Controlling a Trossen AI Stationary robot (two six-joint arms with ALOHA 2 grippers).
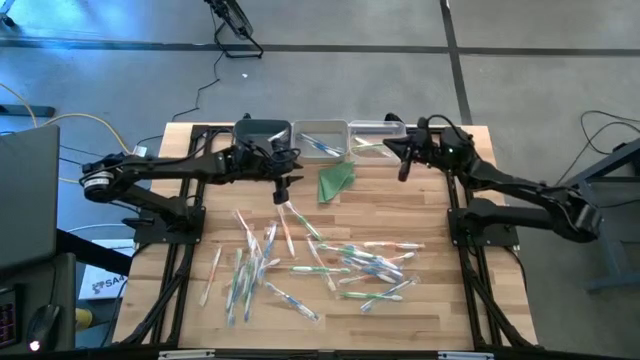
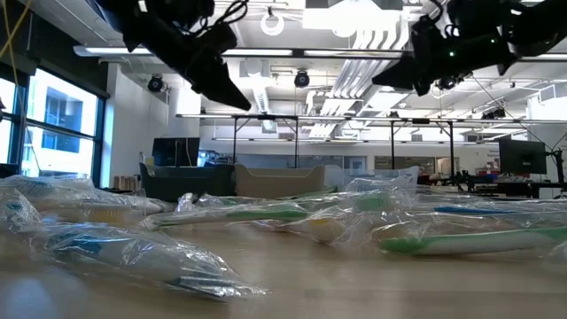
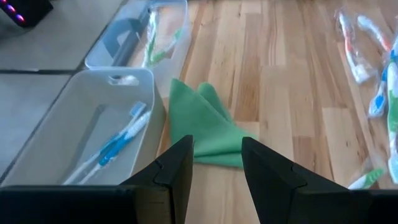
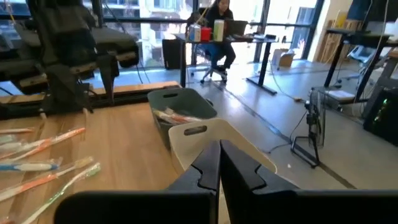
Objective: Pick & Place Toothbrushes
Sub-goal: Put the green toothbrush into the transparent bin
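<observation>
Below left gripper (image 1: 284, 197), toothbrushes (image 1: 320, 265) scattered toward table's near edge, long axes mixed; fingers parted, nothing held. Right gripper (image 1: 403, 168) clenched empty, parked farther off by bins (image 1: 322, 139).

The left arm reaches in from its own side across the back half of the desk, its wrist turned downward so that the left gripper (image 1: 284, 196) hangs above the wood with its jaws parted and nothing between them. The right arm is folded back toward the far edge, raised, and the right gripper (image 1: 403, 172) has its jaws pressed together, empty.
</observation>
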